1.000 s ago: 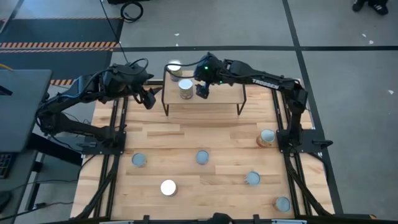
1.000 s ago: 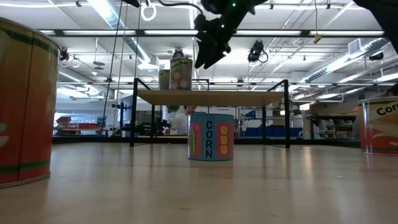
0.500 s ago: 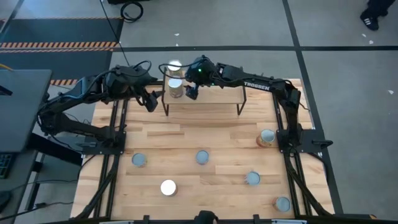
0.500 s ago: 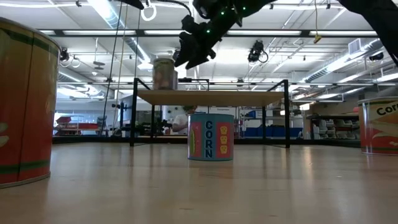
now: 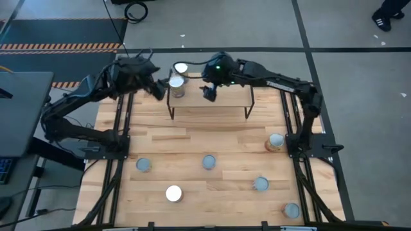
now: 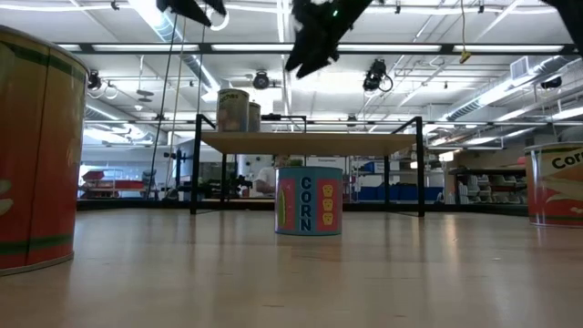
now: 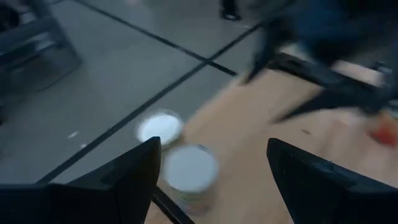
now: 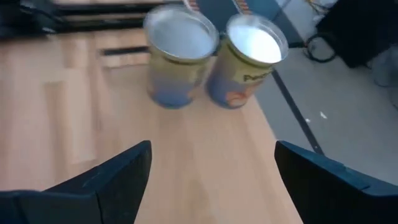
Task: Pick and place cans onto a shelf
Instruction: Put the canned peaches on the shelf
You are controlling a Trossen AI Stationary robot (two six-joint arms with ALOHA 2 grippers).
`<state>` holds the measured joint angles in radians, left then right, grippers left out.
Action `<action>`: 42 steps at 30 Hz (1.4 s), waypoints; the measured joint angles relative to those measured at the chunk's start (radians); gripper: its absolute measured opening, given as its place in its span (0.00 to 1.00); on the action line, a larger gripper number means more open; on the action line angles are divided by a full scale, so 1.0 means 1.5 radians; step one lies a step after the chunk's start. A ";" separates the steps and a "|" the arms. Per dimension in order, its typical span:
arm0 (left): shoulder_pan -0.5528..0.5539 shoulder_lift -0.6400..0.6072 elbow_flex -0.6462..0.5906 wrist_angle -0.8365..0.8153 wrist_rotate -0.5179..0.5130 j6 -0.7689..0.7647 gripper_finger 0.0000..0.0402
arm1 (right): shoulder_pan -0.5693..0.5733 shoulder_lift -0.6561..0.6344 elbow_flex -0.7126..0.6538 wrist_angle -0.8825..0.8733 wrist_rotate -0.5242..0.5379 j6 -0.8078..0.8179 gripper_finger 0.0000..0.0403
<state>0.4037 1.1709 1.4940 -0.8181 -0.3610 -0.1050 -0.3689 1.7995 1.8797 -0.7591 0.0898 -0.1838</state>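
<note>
While both claws hang apart — right claw (image 5: 209, 94), left claw (image 5: 156, 90) — two cans (image 5: 176, 85) on shelf (image 5: 221, 102), six on table (image 5: 192, 141).

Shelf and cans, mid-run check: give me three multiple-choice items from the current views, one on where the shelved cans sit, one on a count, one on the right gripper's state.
1. Where do the cans on the shelf stand?
A. At its left end
B. At its right end
C. Under the board

2. How many cans stand on the table below the shelf?
A. Three
B. Six
C. Nine

3. What is the state of the right gripper?
A. Shut on a can
B. Open and holding nothing
C. Out of sight

Answers:
1. A: the high view shows two cans side by side at the shelf's left end.
2. B: six cans are spread over the table in the high view.
3. B: the right wrist view shows the fingers spread wide with nothing between them, the two cans lying beyond.
</note>
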 joint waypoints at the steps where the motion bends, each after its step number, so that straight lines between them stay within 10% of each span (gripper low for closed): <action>1: 0.014 0.009 0.000 -0.008 -0.001 0.013 0.74 | 0.005 -0.015 0.000 -0.018 -0.007 0.000 0.86; 12: 0.176 0.094 -0.020 -0.106 -0.044 0.065 0.74 | 0.026 -0.176 -0.012 -0.217 -0.007 0.005 0.86; 23: 0.231 0.102 -0.147 0.107 0.151 0.204 0.74 | 0.014 -0.246 -0.074 -0.201 0.000 0.037 0.86; 34: 0.206 0.084 -0.153 0.084 0.226 0.240 0.74 | 0.007 -0.241 -0.075 -0.169 0.016 0.038 0.86; 42: 0.168 0.058 -0.085 0.095 0.191 0.213 0.74 | -0.016 -0.219 -0.225 0.143 0.049 -0.008 0.86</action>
<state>0.6556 1.2583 1.3666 -0.6759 -0.0746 0.2139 -0.3933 1.4704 1.5417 -0.5444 0.1636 -0.1956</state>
